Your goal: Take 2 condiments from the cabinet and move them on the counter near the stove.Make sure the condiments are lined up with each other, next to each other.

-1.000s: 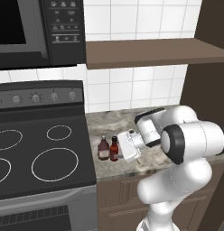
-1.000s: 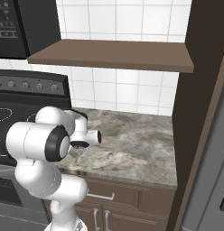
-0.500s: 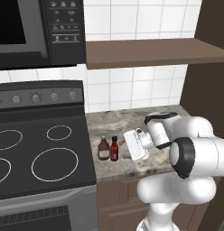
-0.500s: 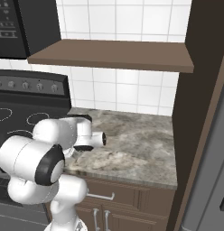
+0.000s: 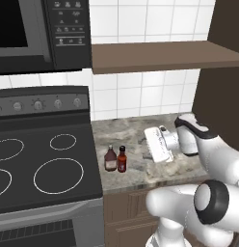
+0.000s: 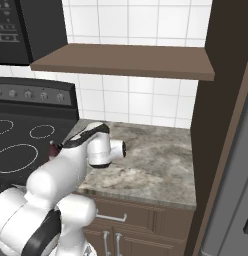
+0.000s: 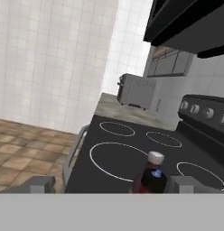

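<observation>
Two condiments, the maroon bottle (image 5: 110,159) and red-orange bottle (image 5: 122,159), stand touching at center frame on the counter (image 5: 136,132) beside the stove (image 5: 44,161). The gripper (image 5: 149,145) holds nothing; how wide it is open I cannot tell.

Two bottles (image 5: 116,158) stand touching on the counter (image 5: 140,132) beside the stove (image 5: 44,164), end effector (image 5: 149,146) nearby.

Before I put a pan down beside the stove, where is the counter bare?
The counter is bare from the gripper right to the tall side panel, and behind the bottles up to the tiled wall. It is crowded at the stove edge, where the maroon bottle and red-orange bottle stand side by side.
</observation>
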